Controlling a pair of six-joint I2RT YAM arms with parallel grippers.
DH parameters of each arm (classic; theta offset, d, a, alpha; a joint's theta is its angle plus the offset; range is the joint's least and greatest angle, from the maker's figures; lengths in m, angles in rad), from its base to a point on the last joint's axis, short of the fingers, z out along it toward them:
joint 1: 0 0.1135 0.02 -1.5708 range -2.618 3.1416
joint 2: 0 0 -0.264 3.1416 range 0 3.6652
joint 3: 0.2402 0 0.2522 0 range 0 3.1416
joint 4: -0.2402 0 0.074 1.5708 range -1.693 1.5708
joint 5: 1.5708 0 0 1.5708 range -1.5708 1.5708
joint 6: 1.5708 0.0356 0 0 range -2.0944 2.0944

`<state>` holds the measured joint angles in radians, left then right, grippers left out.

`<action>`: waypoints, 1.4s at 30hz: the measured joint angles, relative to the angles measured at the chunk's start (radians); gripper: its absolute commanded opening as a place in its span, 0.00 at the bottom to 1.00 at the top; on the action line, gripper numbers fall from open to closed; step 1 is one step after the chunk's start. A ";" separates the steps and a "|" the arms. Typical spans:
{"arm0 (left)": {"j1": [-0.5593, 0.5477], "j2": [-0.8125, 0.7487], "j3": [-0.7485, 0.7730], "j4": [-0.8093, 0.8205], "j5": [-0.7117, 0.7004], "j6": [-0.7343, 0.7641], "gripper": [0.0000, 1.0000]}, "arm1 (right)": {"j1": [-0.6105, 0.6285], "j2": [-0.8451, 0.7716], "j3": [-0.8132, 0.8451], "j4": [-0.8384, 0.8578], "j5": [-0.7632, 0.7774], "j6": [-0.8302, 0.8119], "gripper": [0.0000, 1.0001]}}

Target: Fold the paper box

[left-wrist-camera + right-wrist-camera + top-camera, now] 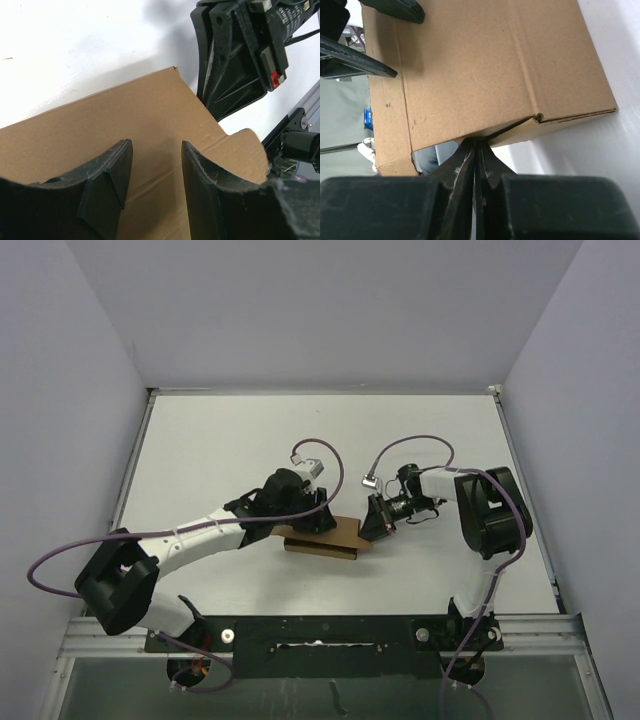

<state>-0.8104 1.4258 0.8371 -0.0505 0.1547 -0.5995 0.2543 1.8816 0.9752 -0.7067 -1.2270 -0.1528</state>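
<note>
The paper box lies on the white bench a little nearer than its middle, between the two arms, and by now it reads as a low rectangular shell, not a flat sheet: its broad top panel is down and creased along the long sides. The left pincer stands half released over the left part of that panel, its two fingers apart with bare cardboard showing between them; it looks to be pressing or steadying the lid, and I cannot see anything pinched there. The right pincer is clenched, fingertips together like a wedge, with its tip at the right end of the box, where a small flap sits slightly proud under the edge of the top panel and a dark gap shows beside it. Whether a thin edge of card is caught between those tips cannot be told from here. I judge the step in hand to be closing that end: tucking the flap into the body while the other arm holds the box from sliding. The task seems well along, though the far end is hidden by the left arm. The next move probably calls for a short, level push along the box's length, with steady downward hold on the lid, so the flap slides in and does not buckle or lift the panel.
</note>
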 measured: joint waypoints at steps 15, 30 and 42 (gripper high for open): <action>0.000 0.003 -0.040 0.018 0.017 -0.026 0.40 | -0.193 -0.043 0.055 -0.138 -0.033 -0.155 0.04; 0.000 0.050 -0.007 -0.010 0.035 -0.048 0.43 | -0.083 -0.098 0.050 -0.091 0.006 -0.120 0.02; 0.014 0.060 0.034 -0.033 0.066 -0.053 0.43 | -0.109 -0.162 -0.198 0.171 -0.038 0.140 0.03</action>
<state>-0.7963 1.4857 0.8707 -0.0834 0.2207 -0.6525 0.1448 1.7195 0.7773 -0.5362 -1.2652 -0.0124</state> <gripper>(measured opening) 0.432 0.037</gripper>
